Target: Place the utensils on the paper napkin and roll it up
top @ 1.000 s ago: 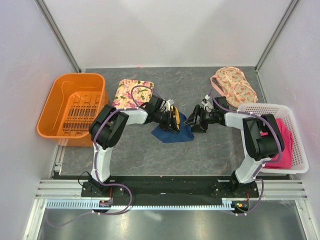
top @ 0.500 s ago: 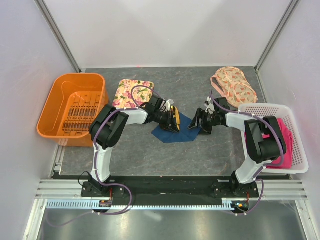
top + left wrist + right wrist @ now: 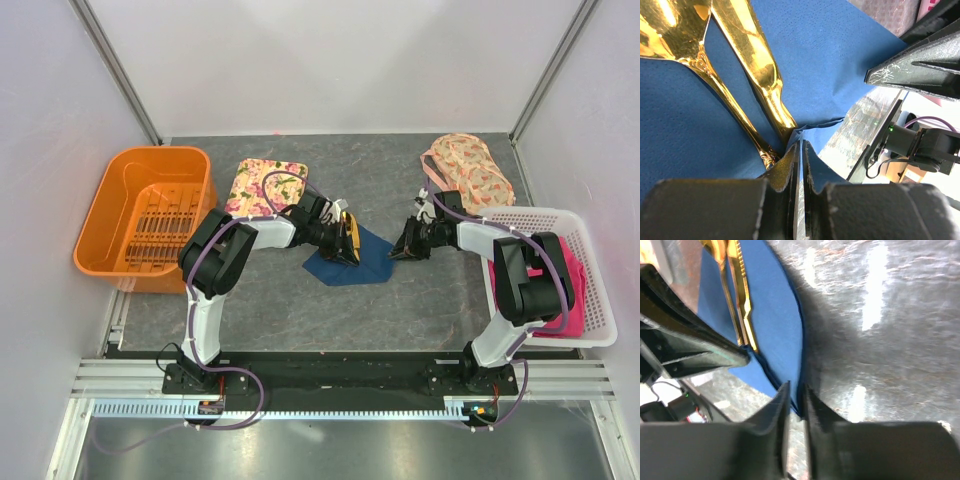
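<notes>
**At the centre of the counter (image 3: 400,300), left tool (image 3: 800,150) and right tool (image 3: 796,392) pinch the paper napkin (image 3: 362,264)**

Between the two arms, the dark navy napkin lies on the grey surface, partly folded. The utensils (image 3: 760,65), shiny and gold, lie on it side by side, their handle ends pointing toward the left tool. That tool's jaws are pressed almost together, nipping a folded edge of the napkin just beside the handle ends. The right tool is at the napkin's opposite edge, its jaws drawn narrow with the blue edge caught between them. An orange tub (image 3: 140,215) and a floral tray (image 3: 262,185) stand to the left, and a white basket (image 3: 540,220) to the right.
</notes>
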`<control>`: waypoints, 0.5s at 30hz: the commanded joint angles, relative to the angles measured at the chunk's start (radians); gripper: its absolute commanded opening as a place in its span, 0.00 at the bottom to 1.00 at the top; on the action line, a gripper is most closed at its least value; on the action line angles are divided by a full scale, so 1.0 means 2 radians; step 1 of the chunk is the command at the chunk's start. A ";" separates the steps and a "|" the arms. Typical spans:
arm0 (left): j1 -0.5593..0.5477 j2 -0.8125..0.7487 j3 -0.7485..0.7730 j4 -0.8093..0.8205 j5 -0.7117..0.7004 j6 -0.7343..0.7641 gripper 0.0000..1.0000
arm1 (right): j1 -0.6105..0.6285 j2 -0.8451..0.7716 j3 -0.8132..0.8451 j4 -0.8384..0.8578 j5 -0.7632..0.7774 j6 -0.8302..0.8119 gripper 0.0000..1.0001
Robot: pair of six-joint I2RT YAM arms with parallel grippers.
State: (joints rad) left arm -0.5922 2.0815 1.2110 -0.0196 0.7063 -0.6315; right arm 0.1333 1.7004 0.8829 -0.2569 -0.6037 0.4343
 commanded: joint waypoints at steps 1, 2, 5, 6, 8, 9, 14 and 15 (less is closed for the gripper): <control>-0.001 0.005 0.009 -0.002 -0.013 0.008 0.10 | 0.001 -0.010 0.016 0.002 -0.041 0.000 0.10; -0.001 0.005 0.009 -0.002 -0.013 0.007 0.10 | 0.001 -0.010 0.016 0.003 -0.051 0.004 0.08; -0.001 0.004 0.009 -0.002 -0.013 0.007 0.10 | 0.002 -0.011 0.016 0.011 -0.069 0.021 0.00; -0.001 0.005 0.008 -0.002 -0.013 0.008 0.10 | 0.004 -0.012 0.016 0.016 -0.081 0.028 0.00; -0.001 0.005 0.008 -0.002 -0.013 0.007 0.10 | 0.008 -0.014 0.014 0.028 -0.089 0.045 0.00; -0.001 0.005 0.008 -0.002 -0.013 0.007 0.10 | 0.010 -0.014 0.014 0.033 -0.093 0.051 0.00; -0.001 0.005 0.008 -0.003 -0.013 0.008 0.10 | 0.026 -0.001 0.013 0.057 -0.099 0.083 0.00; -0.001 0.004 0.009 -0.003 -0.013 0.008 0.10 | 0.029 0.002 0.013 0.060 -0.099 0.093 0.00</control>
State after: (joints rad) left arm -0.5922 2.0815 1.2110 -0.0196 0.7059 -0.6315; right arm 0.1669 1.7004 0.8852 -0.2073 -0.7605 0.5488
